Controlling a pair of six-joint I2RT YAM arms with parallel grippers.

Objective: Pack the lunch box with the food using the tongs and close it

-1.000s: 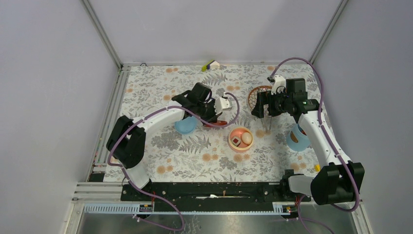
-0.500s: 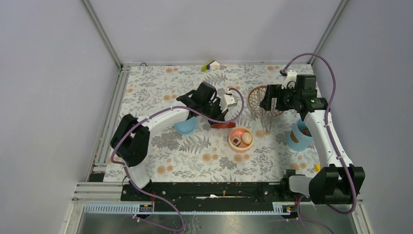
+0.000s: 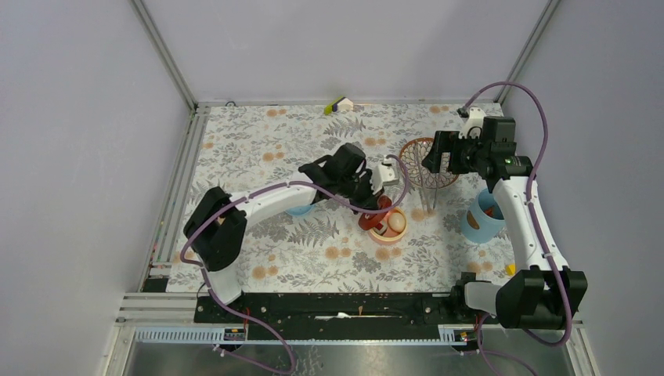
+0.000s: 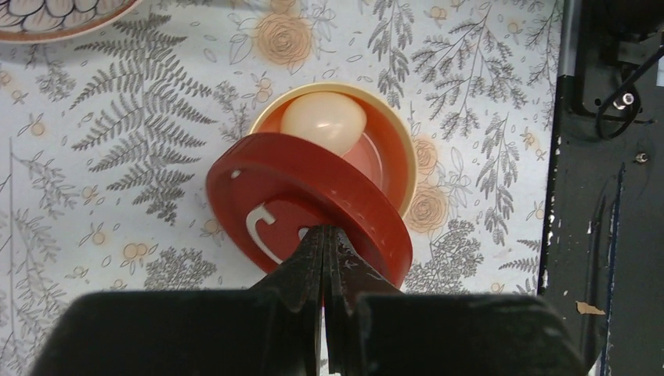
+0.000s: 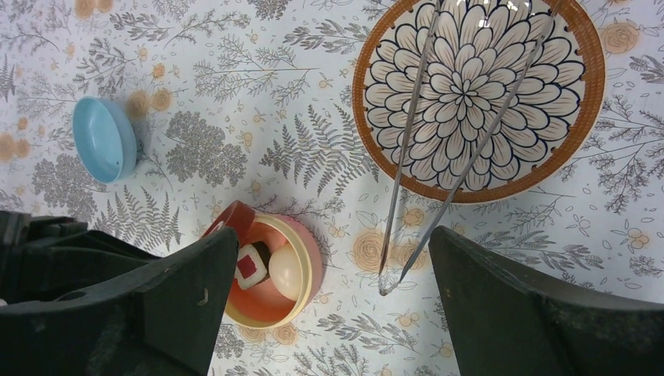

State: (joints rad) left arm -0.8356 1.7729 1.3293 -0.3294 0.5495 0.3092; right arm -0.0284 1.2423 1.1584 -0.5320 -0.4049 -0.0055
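My left gripper [image 4: 325,235] is shut on the rim of a dark red round lid [image 4: 313,188]. The lid hangs tilted over the far-left side of the salmon-pink bowl [image 3: 389,233]. Inside the bowl lie a white egg [image 5: 284,270] and a white piece with a red centre [image 5: 250,266]. The silvery tongs [image 5: 386,287] lie on their own, arms across the patterned dish [image 5: 362,110], joined end on the cloth. High above them my right gripper [image 5: 333,243] stands open and empty. The light-blue shell [image 3: 478,222] stands at the right.
A light-blue disc [image 5: 104,139] lies left of the bowl, partly under my left arm in the top view. A small yellow and purple object [image 3: 338,104] sits at the back edge. A tiny yellow piece [image 3: 510,269] lies by the right arm's base.
My left arm has carried the red lid rightward from beside the blue disc to over the pink bowl. My right gripper has drifted right and back, still open.
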